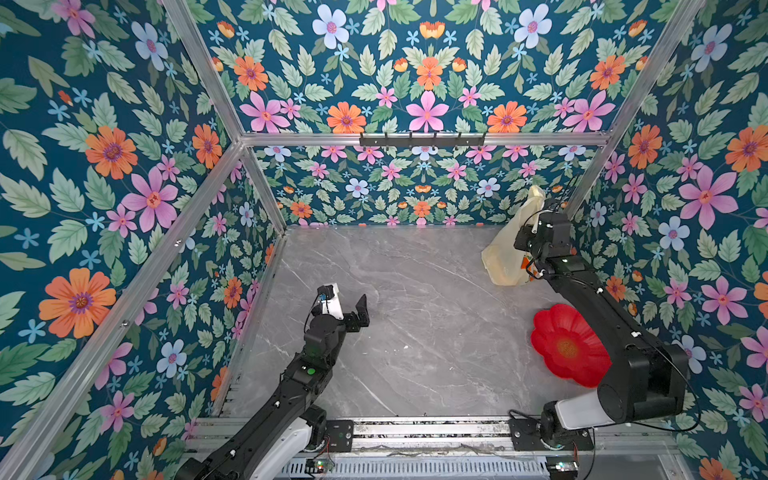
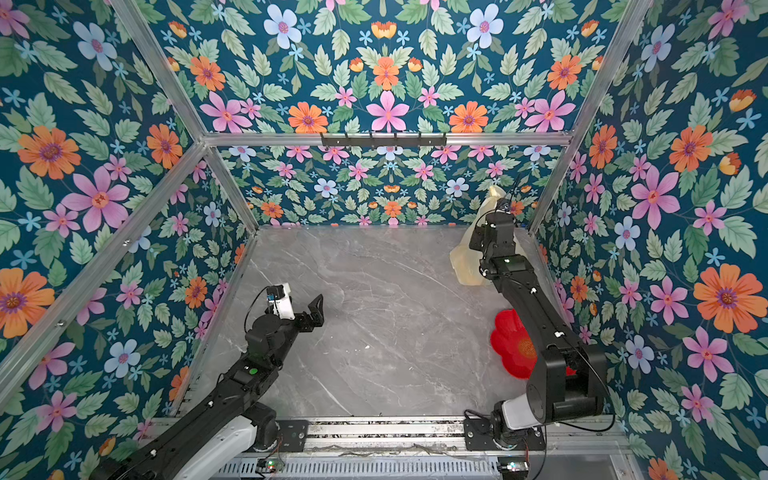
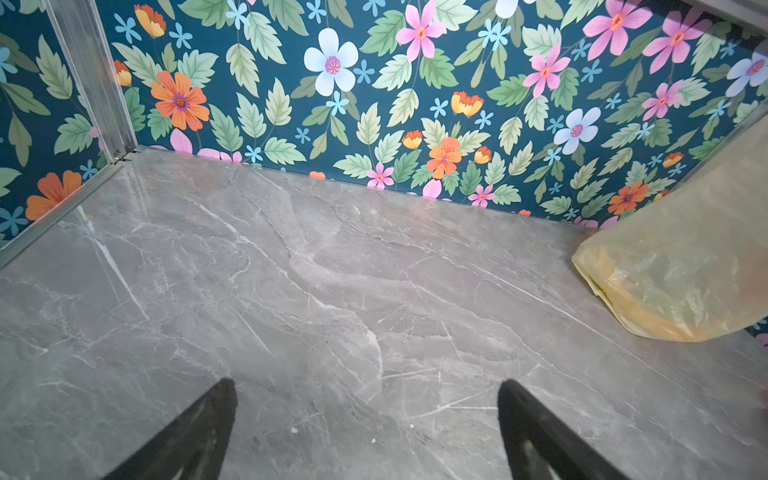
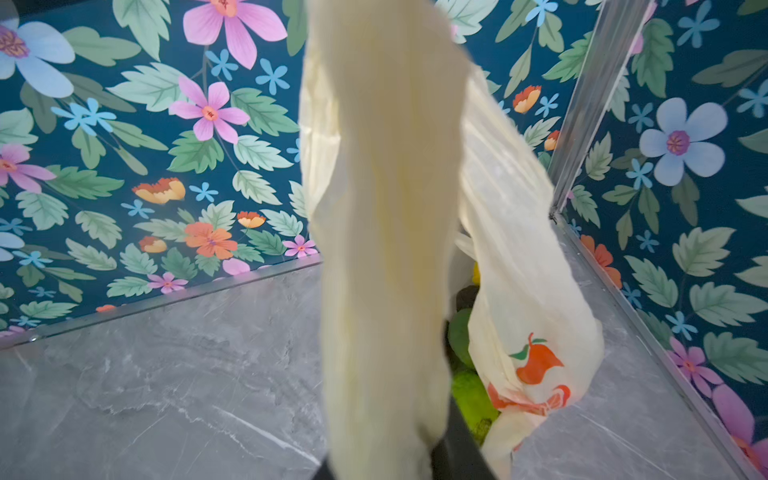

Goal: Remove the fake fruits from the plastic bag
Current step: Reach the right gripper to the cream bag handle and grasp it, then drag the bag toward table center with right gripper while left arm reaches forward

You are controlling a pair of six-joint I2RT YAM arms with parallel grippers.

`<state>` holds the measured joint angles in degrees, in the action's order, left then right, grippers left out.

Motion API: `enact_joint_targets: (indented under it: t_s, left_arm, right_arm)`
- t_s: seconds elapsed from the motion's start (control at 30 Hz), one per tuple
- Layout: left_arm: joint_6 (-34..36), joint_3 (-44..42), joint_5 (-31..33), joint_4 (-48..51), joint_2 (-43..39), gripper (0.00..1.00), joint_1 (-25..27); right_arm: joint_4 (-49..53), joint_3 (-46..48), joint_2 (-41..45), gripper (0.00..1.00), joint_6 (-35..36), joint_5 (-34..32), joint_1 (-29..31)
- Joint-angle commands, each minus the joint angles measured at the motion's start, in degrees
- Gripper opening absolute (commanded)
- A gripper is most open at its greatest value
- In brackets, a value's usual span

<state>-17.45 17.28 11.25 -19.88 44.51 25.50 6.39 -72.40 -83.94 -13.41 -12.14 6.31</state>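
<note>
The plastic bag [image 1: 505, 257] stands in the far right corner of the grey marble surface [image 1: 415, 316], at the right middle of both top views, close to the flowered walls [image 1: 415, 187]. Its lower part rests on the surface and its upper part rises as a narrow cream strip. The right gripper [image 1: 548, 208] is at this strip. In the right wrist view the strip comes out from between the fingers and one dark finger [image 4: 457, 449] lies tight against it, so this gripper is closed on the upper part of the bag. Through the mouth of the bag the fake fruits [image 4: 469, 395] are seen inside: a bright green bumpy one, a darker green one, a dark one and a bit of yellow. On the side of the bag there are orange fruit prints [image 4: 536, 365]. The left gripper [image 1: 347, 302] hovers over the left part of the surface, its fingers spread wide with nothing between them, well apart from the bag. A red flower-shaped dish [image 1: 561, 345] lies at the lower right of the surface, partly hidden by the right arm [image 1: 590, 307], near the bag but not touching it.
</note>
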Motion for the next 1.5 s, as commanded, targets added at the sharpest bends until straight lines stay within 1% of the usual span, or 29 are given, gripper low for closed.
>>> enact_joint_targets:
  t_s: [0.0, 0.13, 0.23, 0.37, 0.57, 0.73, 0.9, 0.97, 1.13, 1.23, 1.37, 1.4, 1.47]
  left_arm:
    - [1.2, 0.5, 3.3, -0.3, -0.2, 1.00, 0.0]
    - [1.0, -0.3, 5.3, -0.4, -1.9, 1.00, 0.0]
    - [1.0, -0.4, 6.8, 0.0, -2.5, 1.00, 0.0]
    - [0.8, -0.3, 9.0, 1.1, -3.2, 1.00, 0.0]
    - [0.6, -0.8, 11.2, 1.8, -5.1, 1.00, 0.0]
    - [0.2, -0.8, 13.4, 2.7, -5.9, 1.00, 0.0]
    - [-0.1, -0.9, 15.9, 3.7, -6.6, 1.00, 0.0]
    - [-0.3, -1.0, 16.6, 4.0, -7.0, 1.00, 0.0]
    - [-0.5, -1.0, 16.8, 4.1, -7.0, 1.00, 0.0]
    - [-0.6, -0.8, 16.6, 3.9, -6.1, 1.00, 0.0]
    - [-0.6, -0.6, 15.9, 3.4, -4.2, 1.00, 0.0]
    - [-0.5, -0.3, 15.4, 3.4, -3.9, 1.00, 0.0]
    - [-0.4, -0.2, 14.7, 3.0, -3.2, 1.00, 0.0]
  right_arm:
    - [1.1, -0.9, -0.4, 0.10, -0.1, 2.7, 0.2]
    - [3.0, -2.4, -1.0, 0.00, -1.0, 4.0, 1.3]
    - [4.2, -4.1, -1.8, 0.00, -1.2, 3.6, 3.3]
    - [9.0, -8.7, -4.2, 0.00, -1.9, 2.8, 6.8]
    - [11.2, -12.0, -6.7, 0.00, -0.7, 1.9, 14.8]
    - [13.7, -14.7, -8.8, 0.00, 0.8, 0.5, 23.7]
    - [16.4, -17.1, -10.6, 0.00, 0.9, 0.8, 32.3]
    - [18.0, -18.4, -12.9, 0.00, 0.9, 0.3, 35.9]
    - [20.6, -20.2, -14.8, 0.00, 1.2, -0.1, 44.5]
    - [21.5, -20.9, -15.5, 0.00, 1.2, -1.1, 47.6]
    - [23.3, -21.1, -15.1, 0.00, -0.1, -1.3, 48.3]
    - [23.5, -20.6, -14.4, 0.06, -0.5, -1.9, 48.3]
    - [23.5, -18.7, -12.0, 0.28, -1.5, -3.4, 48.6]
